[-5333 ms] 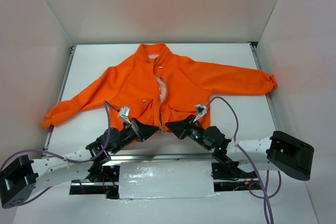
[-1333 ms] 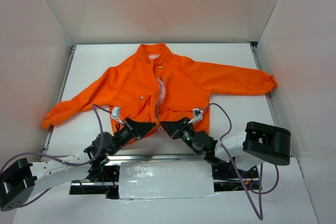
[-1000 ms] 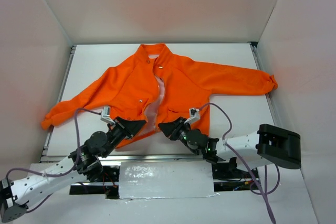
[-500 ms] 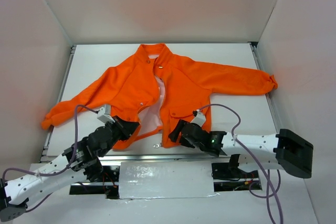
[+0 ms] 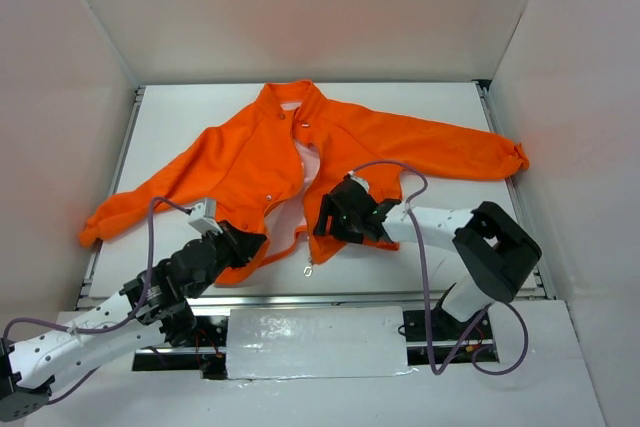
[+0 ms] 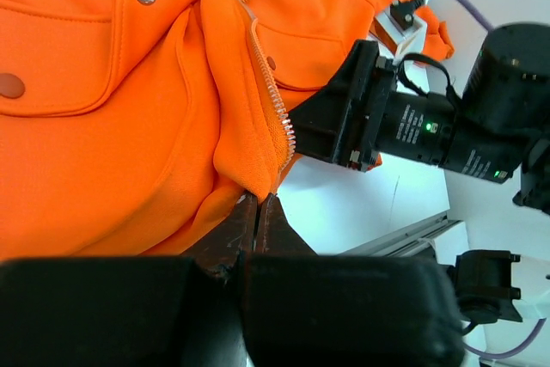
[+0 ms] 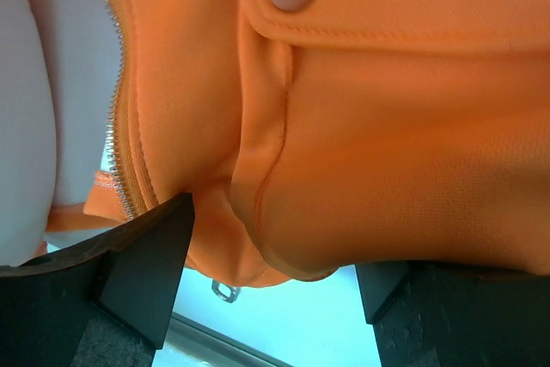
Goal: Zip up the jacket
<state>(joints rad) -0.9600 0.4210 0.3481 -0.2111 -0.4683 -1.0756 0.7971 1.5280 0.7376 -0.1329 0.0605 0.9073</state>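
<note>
The jacket (image 5: 340, 147) is laid open-fronted on the table (image 5: 200, 112). One hem corner is pinched by the closed left gripper (image 6: 256, 205); the right gripper (image 5: 328, 219) is spread wide (nothing clamped). Zipper ends are not yet joined; the other hem must be grasped

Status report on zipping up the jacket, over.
Left gripper shut on jacket hem corner. Right gripper open, straddling the other front panel. Zipper undone, panels spread, lining showing. No obstruction seen.
</note>
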